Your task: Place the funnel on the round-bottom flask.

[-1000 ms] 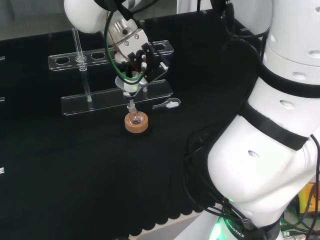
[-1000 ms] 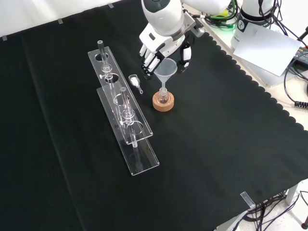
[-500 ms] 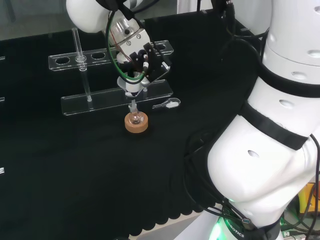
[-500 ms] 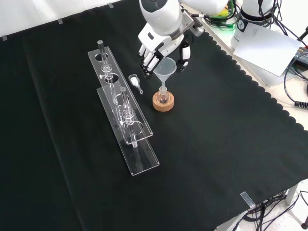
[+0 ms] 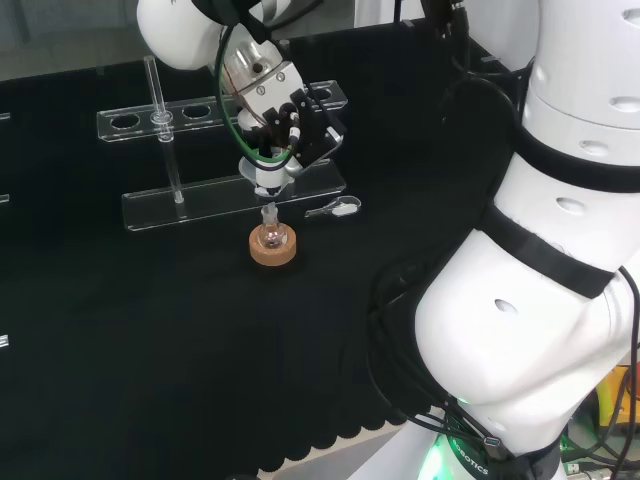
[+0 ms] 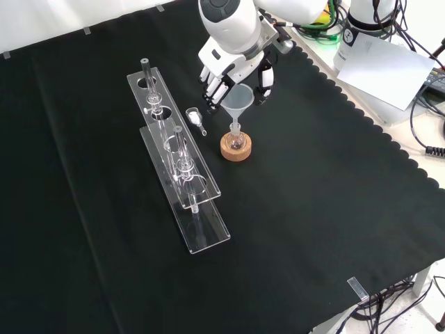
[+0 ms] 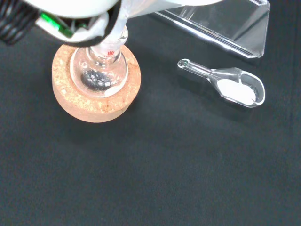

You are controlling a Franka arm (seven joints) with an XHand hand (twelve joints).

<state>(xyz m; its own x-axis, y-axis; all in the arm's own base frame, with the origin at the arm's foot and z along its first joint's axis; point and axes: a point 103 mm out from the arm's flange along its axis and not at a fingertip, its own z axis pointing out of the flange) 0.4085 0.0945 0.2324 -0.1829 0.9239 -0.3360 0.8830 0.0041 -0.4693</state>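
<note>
The clear funnel [image 6: 238,99] stands upright with its stem in the neck of the small round-bottom flask [image 6: 236,142], which rests on a cork ring [image 6: 236,150]. In the wrist view the stem [image 7: 118,29] enters the flask [image 7: 99,73] above the cork ring [image 7: 94,106]. The hand [image 6: 233,59] holds the funnel's bowl, its fingers [image 6: 214,87] on one side and its thumb on the other. From the head view the hand [image 5: 290,115] sits over the funnel [image 5: 265,175] and flask [image 5: 270,240].
A clear test-tube rack [image 6: 182,170] with a few tubes stands left of the flask in the front view. A small glass scoop [image 6: 195,118] holding white powder [image 7: 235,89] lies between rack and flask. The cloth's scalloped edge runs along the front view's right.
The hand has barely moved. Flask and cork ring stay where they were; the funnel has shifted slightly with the hand.
</note>
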